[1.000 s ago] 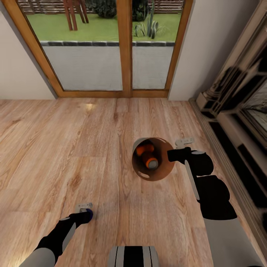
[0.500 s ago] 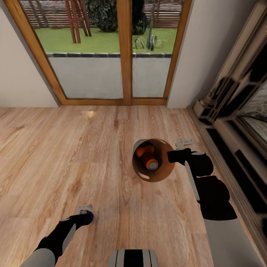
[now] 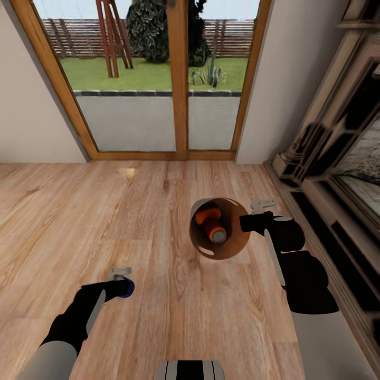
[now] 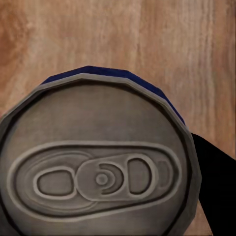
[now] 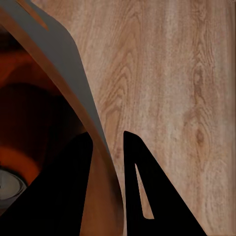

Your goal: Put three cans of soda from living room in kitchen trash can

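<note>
Lower left of the head view: the left gripper (image 3: 124, 285) is seen clamped on the dark blue can (image 3: 126, 288), lifted a touch higher than 1 s ago.
Centre right: the trash can (image 3: 232, 252) is pinched at its rim by the right gripper (image 3: 244, 222), 2 orange cans (image 3: 212, 224) inside.
What's changed: more of the glass doors (image 3: 153, 79) and garden is shown now, so the camera was tilted up, and the left gripper and its can were moved too.
Meaning: all 3 cans are collected, so putting the blue can into the trash can and the haul to the kitchen are reckoned left.

We see a dark blue can (image 4: 147, 86) with a grey top, two orange cans (image 3: 211, 224) inside a brown bin (image 3: 232, 248), grey outside, and a light wood-grain floor (image 3: 105, 211).
</note>
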Available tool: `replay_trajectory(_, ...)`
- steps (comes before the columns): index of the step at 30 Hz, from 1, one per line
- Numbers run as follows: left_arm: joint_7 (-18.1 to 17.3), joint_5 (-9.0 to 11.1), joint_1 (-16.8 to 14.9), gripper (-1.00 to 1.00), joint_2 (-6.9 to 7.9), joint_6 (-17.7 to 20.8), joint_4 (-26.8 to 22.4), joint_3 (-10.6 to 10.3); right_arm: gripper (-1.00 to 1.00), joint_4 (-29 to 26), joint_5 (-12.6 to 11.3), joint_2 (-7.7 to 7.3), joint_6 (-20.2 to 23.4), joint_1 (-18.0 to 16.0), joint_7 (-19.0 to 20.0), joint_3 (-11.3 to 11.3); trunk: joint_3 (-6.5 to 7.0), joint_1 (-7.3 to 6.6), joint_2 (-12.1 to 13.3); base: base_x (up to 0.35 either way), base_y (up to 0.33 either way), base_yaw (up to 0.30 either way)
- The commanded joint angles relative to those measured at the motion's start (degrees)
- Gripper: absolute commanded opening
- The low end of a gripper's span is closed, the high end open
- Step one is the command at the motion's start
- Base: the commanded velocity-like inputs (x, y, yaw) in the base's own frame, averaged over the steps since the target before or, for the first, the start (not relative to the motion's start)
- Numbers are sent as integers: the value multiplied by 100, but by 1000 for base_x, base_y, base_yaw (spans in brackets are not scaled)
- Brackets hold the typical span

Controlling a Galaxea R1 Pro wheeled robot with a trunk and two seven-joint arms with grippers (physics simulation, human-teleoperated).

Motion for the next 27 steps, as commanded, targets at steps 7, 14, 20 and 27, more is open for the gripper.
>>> replay_trajectory(7, -384, -11, 1, -100, 35, 813, -978, 5, -100, -3, -134, -30, 2, -1, 64, -31, 156, -18, 10, 0, 0, 0)
replay_trajectory(14, -1010, -11, 3, -100, 164, 1458, -1609, 7, -100, -3, -147, -137, 2, 81, 527, -54, 311, -36, 19, 0, 0, 0)
replay_trajectory(20, -1693, -25, 40, -100, 290, 1598, -1892, -4, -100, -3, -145, -573, 2, 395, 1214, -56, 444, -51, 27, 0, 0, 0)
replay_trajectory(27, -2605, -43, 84, -100, 522, 1561, -2043, -7, -100, 17, -150, -1179, 2, 669, 1931, -68, 599, -70, 36, 0, 0, 0)
